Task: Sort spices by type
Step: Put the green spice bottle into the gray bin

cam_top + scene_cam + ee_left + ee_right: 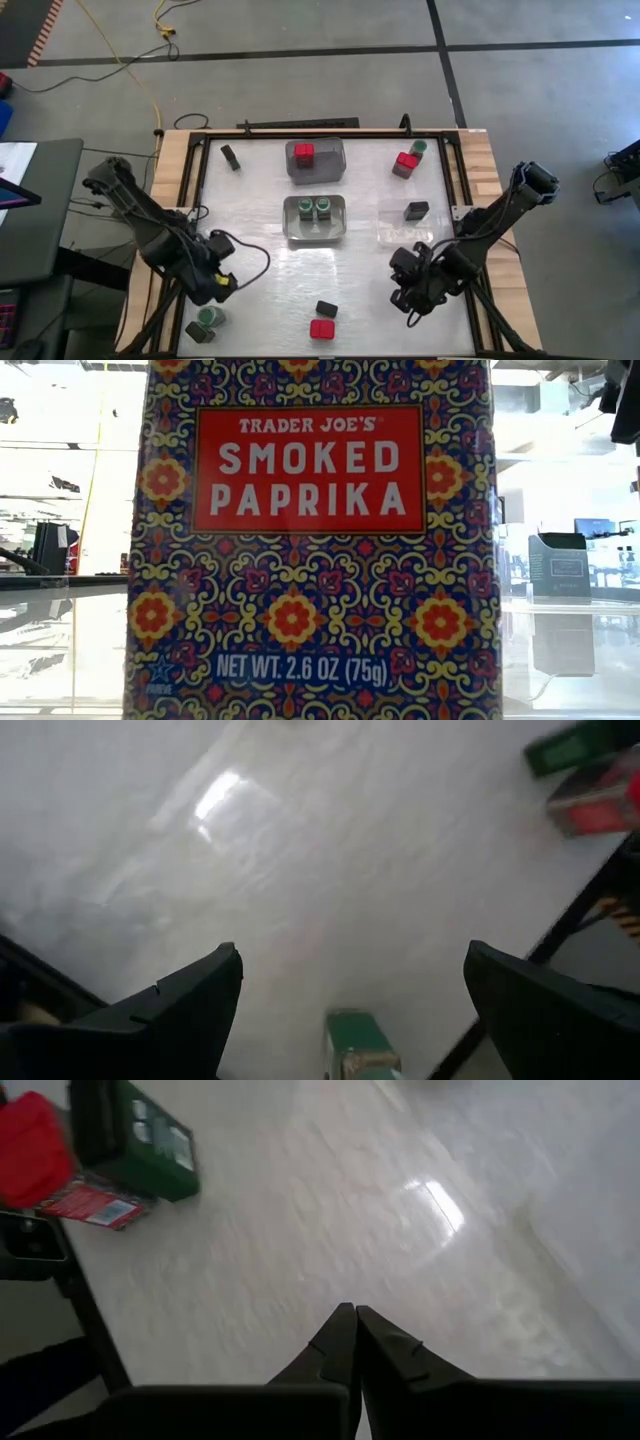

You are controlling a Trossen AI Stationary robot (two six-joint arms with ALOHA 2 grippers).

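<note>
**Left arm poised over a green jar near the table edge**

While your left gripper (213,287) hangs with its fingers spread wide at the lower left of the high view, a green-lidded jar (209,317) sits just below it, close to the table's (260,290) lower-left edge. In the left wrist view that same green lid (352,1038) shows between the two dark fingers. Your right gripper (412,293) waits at the lower right, fingers pressed together and holding nothing.

Sorting looks partly done: one red-topped tin (304,153) lies in the upper bin (335,160), and two green jars (313,207) stand in the middle bin (338,228). Loose items remain: a red tin (322,329) and a dark tin (326,309) at lower centre, a dark tin (417,210) at right, a red tin (406,163) with a green jar (418,148) at upper right, and a dark tin (231,156) at upper left.

Your likely risk is nudging the jar off the near edge if a finger lands on its lid; it stands so near the border that a push outward could tip it over. Come down centred.

You have open room across the lower middle of the table, between both arms, for carrying toward the bins. Mind the black frame rails (195,175) along both sides.
</note>
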